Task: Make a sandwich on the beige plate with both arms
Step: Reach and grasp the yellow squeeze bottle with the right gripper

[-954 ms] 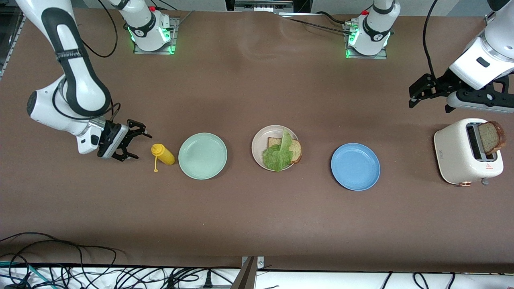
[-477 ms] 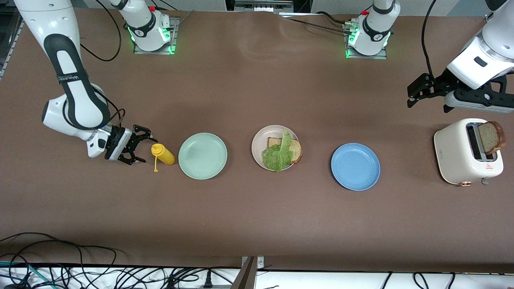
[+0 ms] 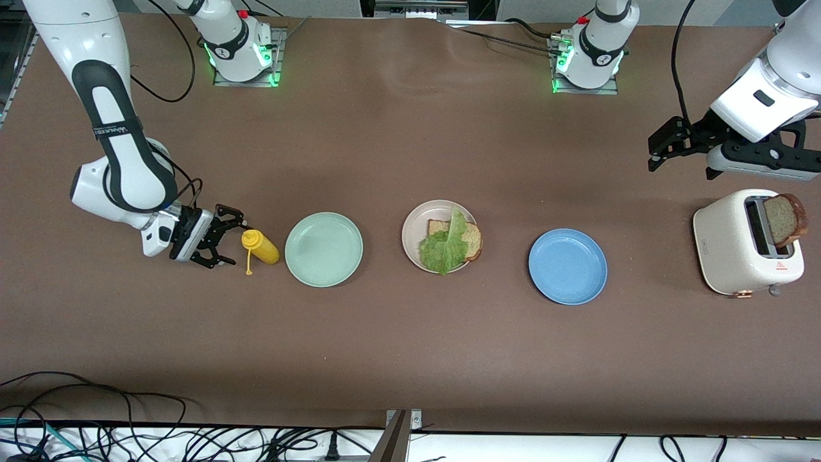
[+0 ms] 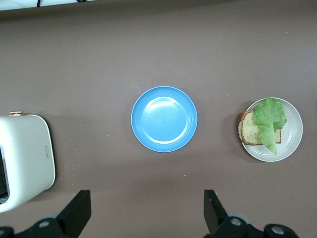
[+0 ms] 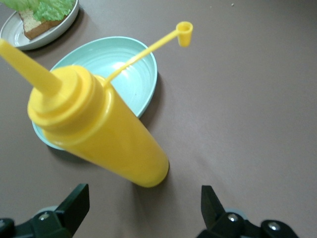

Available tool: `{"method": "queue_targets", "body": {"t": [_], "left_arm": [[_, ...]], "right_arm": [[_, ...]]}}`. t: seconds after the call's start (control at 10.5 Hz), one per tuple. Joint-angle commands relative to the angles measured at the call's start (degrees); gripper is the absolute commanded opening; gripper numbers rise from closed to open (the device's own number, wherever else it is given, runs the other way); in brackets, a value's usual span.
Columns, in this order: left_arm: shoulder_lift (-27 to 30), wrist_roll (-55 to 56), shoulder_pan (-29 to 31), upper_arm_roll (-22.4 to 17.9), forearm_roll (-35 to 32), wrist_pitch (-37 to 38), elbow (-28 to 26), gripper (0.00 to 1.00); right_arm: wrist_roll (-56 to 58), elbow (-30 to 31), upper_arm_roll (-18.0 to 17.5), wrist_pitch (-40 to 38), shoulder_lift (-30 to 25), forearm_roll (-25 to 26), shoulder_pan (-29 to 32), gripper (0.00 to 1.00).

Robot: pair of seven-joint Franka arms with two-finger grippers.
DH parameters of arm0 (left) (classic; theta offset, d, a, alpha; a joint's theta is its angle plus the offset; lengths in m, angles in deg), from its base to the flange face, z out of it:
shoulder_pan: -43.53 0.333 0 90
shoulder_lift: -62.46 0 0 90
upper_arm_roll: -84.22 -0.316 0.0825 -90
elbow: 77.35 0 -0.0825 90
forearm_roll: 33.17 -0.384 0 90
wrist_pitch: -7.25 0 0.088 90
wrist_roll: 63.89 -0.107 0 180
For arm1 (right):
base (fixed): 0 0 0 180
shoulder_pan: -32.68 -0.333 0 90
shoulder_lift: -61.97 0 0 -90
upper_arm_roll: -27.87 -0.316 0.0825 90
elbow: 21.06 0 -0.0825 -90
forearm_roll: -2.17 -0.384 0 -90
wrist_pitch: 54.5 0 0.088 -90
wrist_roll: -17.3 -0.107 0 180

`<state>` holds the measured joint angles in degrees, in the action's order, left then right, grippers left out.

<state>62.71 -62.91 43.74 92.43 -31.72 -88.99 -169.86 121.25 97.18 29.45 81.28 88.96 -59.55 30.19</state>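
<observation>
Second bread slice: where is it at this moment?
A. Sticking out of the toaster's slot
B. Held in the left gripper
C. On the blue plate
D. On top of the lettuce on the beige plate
A. The second bread slice stands in the slot of the toaster; the lettuce on the beige plate is uncovered, and the blue plate holds nothing.

Table cover (image 3: 410, 333): matt brown sheet, faintly creased near upper centre of the front view. Beige plate (image 3: 414, 224), mint-green plate (image 3: 324, 249), blue plate (image 3: 567, 266): smooth, low sheen. Bread slice (image 3: 473, 240): rough, grainy crumb. Lettuce leaf (image 3: 446, 247): ruffled. Mustard bottle (image 5: 99, 129): glossy yellow plastic. Toaster (image 3: 731, 247): smooth cream casing, satin finish.
</observation>
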Motion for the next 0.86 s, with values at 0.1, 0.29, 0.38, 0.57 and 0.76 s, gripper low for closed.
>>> {"method": "queue_targets", "body": {"t": [0.1,0.29,0.38,0.57,0.76], "left_arm": [[0.11,0.34,-0.12,0.05,1.36,0.88,0.66,1.0],[0.02,0.43,-0.21,0.14,1.45,0.79,0.66,1.0],[0.11,0.34,-0.12,0.05,1.45,0.79,0.66,1.0],[0.11,0.43,-0.03,0.05,1.45,0.79,0.66,1.0],[0.11,0.43,-0.12,0.14,1.45,0.79,0.66,1.0]], "right_arm": [[2.22,-1.08,-1.57,0.02,1.93,-3.92,-0.15,1.0],[2.22,-1.51,-2.01,0.1,2.45,-3.93,-0.59,1.0],[2.22,-1.95,-2.1,0.1,2.8,-3.93,-0.68,1.0],[2.22,-3.36,-2.45,0.19,4.12,-4.02,-1.03,1.0],[2.14,-3.89,-3.33,1.07,4.39,-3.93,-1.03,1.0]]}}
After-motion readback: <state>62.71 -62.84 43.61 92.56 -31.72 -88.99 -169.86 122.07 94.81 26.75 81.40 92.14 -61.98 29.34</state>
